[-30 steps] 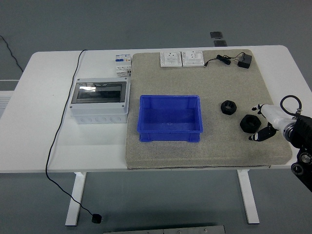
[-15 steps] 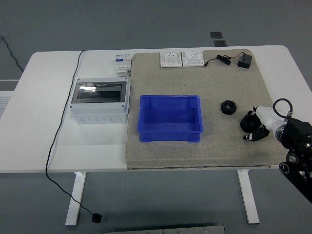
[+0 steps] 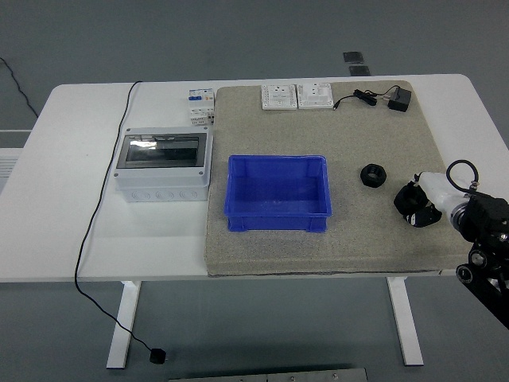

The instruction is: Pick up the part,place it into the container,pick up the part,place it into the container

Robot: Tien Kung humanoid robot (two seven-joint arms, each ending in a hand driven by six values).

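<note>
The right hand [image 3: 421, 203] reaches in from the right edge over the grey mat [image 3: 318, 239], its white and black fingers curled around a black nut-shaped part [image 3: 409, 199] near the mat's right side. A second black part [image 3: 372, 175] lies on the mat just left of it, apart from the hand. The blue container [image 3: 278, 192] sits open at the mat's middle. On the white table [image 3: 71, 159] to the left stands a grey enclosure box [image 3: 163, 165], and two white socket plates [image 3: 296, 96] lie at the mat's far edge
</note>
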